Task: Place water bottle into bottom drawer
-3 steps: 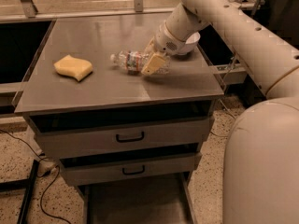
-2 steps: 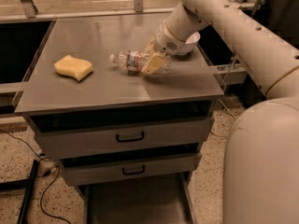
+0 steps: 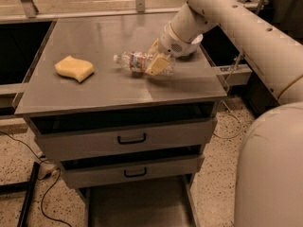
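Tho label (image 3: 140,61) illegible, pincer (image 3: 157,61) round water bottle (image 3: 129,59)

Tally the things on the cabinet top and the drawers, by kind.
Water bottle: 1, claw at it
Yellow sponge: 1
White bowl: 1
Handled drawers: 2
Bottom drawer: 1, open
Total: 6

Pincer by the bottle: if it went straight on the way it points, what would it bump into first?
The water bottle. The pincer points down and left, and the lying bottle is right at its tip, so it would probably press the bottle against the grey cabinet top. Depth is hard to judge here.
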`<action>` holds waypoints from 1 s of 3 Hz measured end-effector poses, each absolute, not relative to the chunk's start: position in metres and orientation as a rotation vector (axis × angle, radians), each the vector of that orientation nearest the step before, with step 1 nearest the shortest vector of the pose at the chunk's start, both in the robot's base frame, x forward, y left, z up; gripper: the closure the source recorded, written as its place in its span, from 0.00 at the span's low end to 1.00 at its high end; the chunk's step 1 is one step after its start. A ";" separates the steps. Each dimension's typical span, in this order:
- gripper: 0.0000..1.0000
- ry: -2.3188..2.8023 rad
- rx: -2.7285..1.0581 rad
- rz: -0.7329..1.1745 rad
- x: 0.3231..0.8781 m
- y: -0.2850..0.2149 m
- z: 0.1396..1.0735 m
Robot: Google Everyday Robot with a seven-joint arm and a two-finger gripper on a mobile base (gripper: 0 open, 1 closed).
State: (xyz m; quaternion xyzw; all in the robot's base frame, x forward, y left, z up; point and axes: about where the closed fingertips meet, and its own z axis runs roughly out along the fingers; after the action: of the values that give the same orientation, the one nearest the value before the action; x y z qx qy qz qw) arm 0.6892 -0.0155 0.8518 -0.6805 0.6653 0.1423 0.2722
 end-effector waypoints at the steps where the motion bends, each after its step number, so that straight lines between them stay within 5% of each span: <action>1: 1.00 1.775 -1.817 0.370 0.676 -0.022 0.864; 3: 1.00 1.742 -1.750 0.315 0.638 -0.045 0.887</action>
State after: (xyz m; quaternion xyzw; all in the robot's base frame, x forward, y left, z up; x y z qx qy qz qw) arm 0.6378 -0.0450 0.8874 -0.6659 0.6629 0.1199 0.3205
